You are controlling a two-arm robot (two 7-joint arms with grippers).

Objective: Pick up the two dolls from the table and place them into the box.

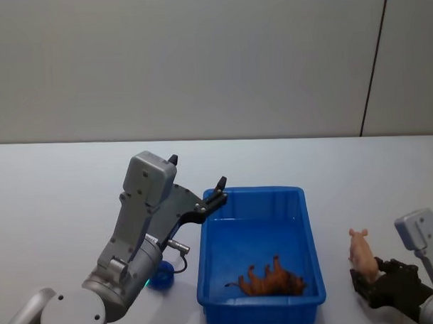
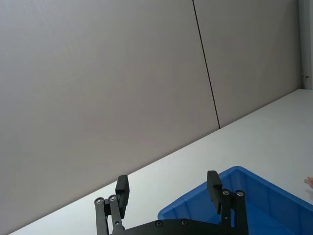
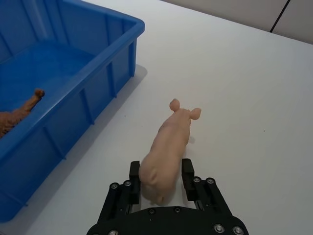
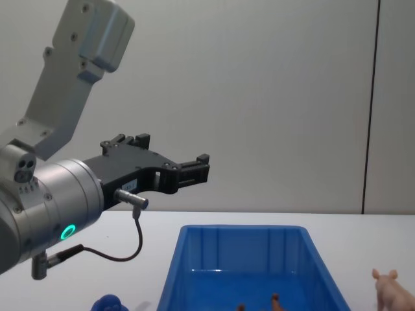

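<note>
— What's here apart from the job's own things?
— A brown toy animal [image 1: 267, 281]. It has four legs and lies on its side on the floor of the blue bin [image 1: 264, 191], toward the near end.
— Which way do the legs go?
— Toward the bin's far end. From the chest, just two leg tips poke up.
— And behind?
— A plain grey wall [image 1: 199, 63] across the back. One thin dark seam [image 1: 375, 60] runs down it on the right.
</note>
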